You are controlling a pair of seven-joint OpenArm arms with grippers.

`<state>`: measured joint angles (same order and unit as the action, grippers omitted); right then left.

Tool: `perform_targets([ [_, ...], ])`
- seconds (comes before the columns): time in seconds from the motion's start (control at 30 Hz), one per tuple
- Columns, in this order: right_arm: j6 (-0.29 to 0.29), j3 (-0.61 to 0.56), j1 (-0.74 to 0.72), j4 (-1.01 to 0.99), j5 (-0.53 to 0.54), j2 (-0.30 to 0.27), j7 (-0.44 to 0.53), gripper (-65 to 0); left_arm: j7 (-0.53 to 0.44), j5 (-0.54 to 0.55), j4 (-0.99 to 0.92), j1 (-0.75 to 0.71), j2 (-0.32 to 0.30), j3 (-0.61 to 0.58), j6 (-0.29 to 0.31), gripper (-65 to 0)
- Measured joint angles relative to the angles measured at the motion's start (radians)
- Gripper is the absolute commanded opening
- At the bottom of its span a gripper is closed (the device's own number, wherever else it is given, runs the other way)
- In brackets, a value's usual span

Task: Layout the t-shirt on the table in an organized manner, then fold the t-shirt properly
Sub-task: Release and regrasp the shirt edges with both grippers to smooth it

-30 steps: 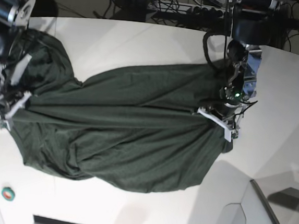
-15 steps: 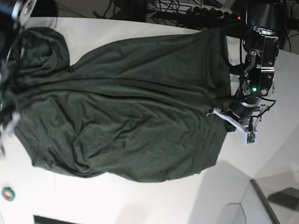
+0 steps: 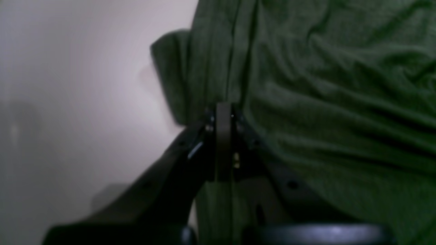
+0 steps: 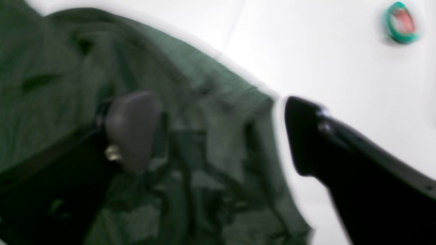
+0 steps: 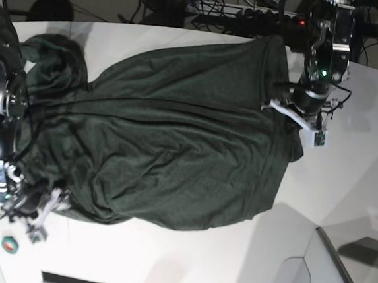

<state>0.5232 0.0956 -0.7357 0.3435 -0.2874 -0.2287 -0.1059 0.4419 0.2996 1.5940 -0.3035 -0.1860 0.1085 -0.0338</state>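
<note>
shirt [image 5: 170, 133] spread between my grippers
left gripper [image 3: 223, 117] shut, empty, above its hem; right gripper [image 4: 218, 136] gaping, empty (straddling the opposite edge), long axis arm-to-arm.

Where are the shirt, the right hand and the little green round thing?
shirt [image 5: 169, 146]: base view, middle of the body.
right hand [image 4: 218, 132]: right wrist view, gap between its spread fingertips, over the shirt's edge.
green round thing [image 4: 399, 22]: right wrist view, its centre, on the table.

The dark green knit t-shirt [image 5: 169, 146] lies spread across the middle of the large white table [image 5: 345, 168]. A small round green-rimmed tape roll [image 5: 10, 244] sits at the shirt's seven o'clock, apart from it.
</note>
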Motion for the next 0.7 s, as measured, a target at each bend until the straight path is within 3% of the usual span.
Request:
perform_targets([
  [0.07, -0.032, -0.008, 0.011, -0.023, 0.0, -0.001, 0.009, -6.9, -0.004, -0.002, 0.037, -0.038, 0.034, 0.0, -0.007, -65.0],
  [0.13, -0.098, -0.008, 0.023, -0.026, -0.003, -0.001, 0.011, -14.1, -0.002, -0.006, 0.056, -0.065, 0.088, -0.008, 0.002, -65.0],
  [0.23, -0.097, -0.008, 0.106, 0.09, 0.003, 0.011, 0.013, -38.4, 0.007, 0.001, 0.056, -0.072, 0.149, -0.02, 0.01, -65.0],
  [0.3, -0.093, -0.008, 0.19, 0.2, 0.008, 0.017, -0.035, -57.8, 0.001, -0.004, 0.055, -0.066, 0.161, -0.017, 0.006, -65.0],
  [0.33, -0.089, -0.008, 0.236, 0.261, 0.003, 0.018, -0.077, -64.5, -0.003, -0.008, 0.054, -0.064, 0.163, -0.014, 0.003, -65.0],
  [0.43, -0.086, 0.043, 0.342, 0.391, 0.003, 0.014, -0.129, -62.6, -0.01, -0.008, 0.032, -0.059, 0.161, -0.031, -0.002, -65.0],
  [0.57, -0.089, 0.112, 0.382, 0.405, 0.0, 0.005, -0.132, -62.4, -0.004, -0.02, -0.04, -0.044, 0.162, -0.092, 0.014, -65.0],
  [0.7, -0.098, 0.117, 0.442, 0.409, 0.011, 0.008, -0.103, -62.4, -0.003, -0.173, -0.092, -0.041, 0.155, -0.087, 0.004, -65.0],
])
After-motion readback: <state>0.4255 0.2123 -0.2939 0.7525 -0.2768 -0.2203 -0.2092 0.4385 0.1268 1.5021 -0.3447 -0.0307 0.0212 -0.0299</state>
